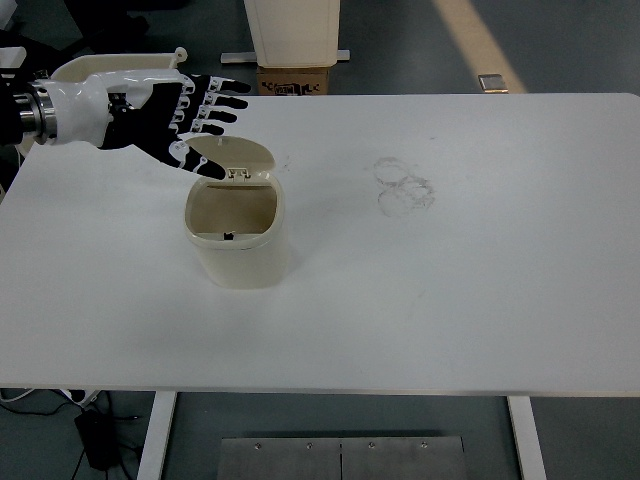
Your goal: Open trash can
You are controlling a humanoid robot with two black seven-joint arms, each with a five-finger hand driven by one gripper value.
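A small cream trash can (pixel 238 245) stands on the white table (pixel 450 300), left of centre. Its round lid (pixel 235 158) is tipped up and back on its hinge, so the hollow inside shows. My left hand (pixel 195 115), black and white, comes in from the upper left and hovers just behind and above the raised lid. Its fingers are spread and hold nothing; the lowest fingertip (pixel 200 166) is over the lid's lower part, near the hinge, and I cannot tell whether it touches. No right arm shows.
Faint ring marks (pixel 404 186) stain the table right of centre. Beyond the far edge stand a cream cabinet (pixel 292 30) and a cardboard box (pixel 293 80). A black adapter with cables (pixel 95 437) lies on the floor by the table leg.
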